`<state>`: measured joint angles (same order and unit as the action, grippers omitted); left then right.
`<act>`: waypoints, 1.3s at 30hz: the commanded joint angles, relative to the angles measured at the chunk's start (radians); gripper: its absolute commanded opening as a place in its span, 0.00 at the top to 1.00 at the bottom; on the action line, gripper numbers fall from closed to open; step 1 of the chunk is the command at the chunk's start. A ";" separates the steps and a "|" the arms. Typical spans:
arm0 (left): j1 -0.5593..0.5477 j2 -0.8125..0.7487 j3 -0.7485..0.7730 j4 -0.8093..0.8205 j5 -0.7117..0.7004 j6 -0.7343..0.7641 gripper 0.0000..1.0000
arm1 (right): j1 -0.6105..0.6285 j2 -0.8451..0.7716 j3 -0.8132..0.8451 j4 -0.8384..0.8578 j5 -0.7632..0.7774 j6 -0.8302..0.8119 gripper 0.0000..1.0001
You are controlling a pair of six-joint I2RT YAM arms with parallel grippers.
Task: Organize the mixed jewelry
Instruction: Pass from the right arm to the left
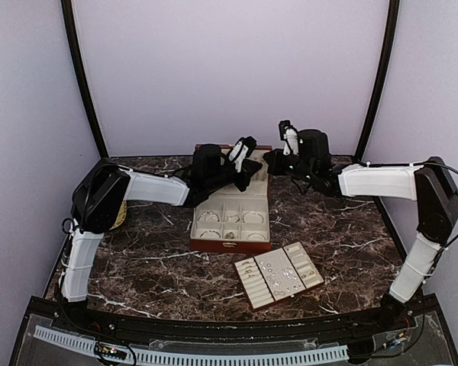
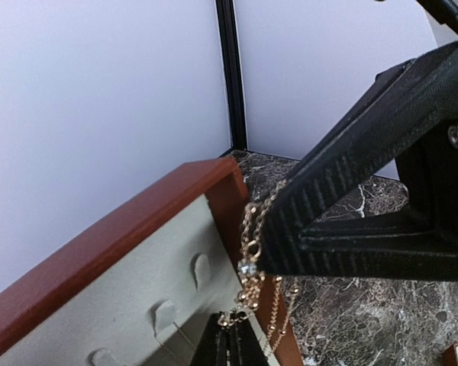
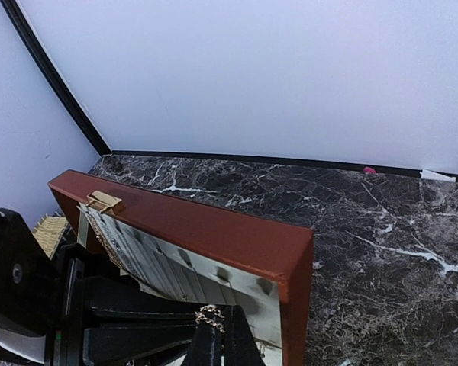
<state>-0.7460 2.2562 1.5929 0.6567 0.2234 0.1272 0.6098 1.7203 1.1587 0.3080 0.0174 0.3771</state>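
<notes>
The left gripper jaws are closed on a thin gold-coloured metal chain; the right gripper jaws pinch the same chain. It hangs at the lid corner of the red-brown wooden cream-lined box. Tiny silvery metal pieces lie on the cream slotted rectangular tray.

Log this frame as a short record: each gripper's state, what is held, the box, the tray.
left gripper: shut on gold chain
right gripper: appears shut on the same chain
grippers' place: both at the box's raised lid
wooden box: open, lid upright at rear
slotted tray: nearer than the box, to its right
small silvery pieces: lying in the tray
</notes>
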 commanded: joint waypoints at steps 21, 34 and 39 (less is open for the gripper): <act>-0.001 0.024 0.069 0.052 -0.012 -0.066 0.84 | -0.011 -0.030 -0.011 0.004 -0.067 0.002 1.00; -0.001 0.024 0.055 0.118 0.059 -0.094 0.92 | -0.012 -0.001 0.023 -0.051 -0.088 -0.005 1.00; 0.000 0.023 0.048 0.128 0.032 -0.099 1.00 | -0.012 -0.012 0.039 -0.087 -0.092 -0.015 0.99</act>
<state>-0.7460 2.2894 1.6341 0.7372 0.2558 0.0391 0.6056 1.7203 1.1610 0.2390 -0.0605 0.3759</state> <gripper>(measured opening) 0.035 0.015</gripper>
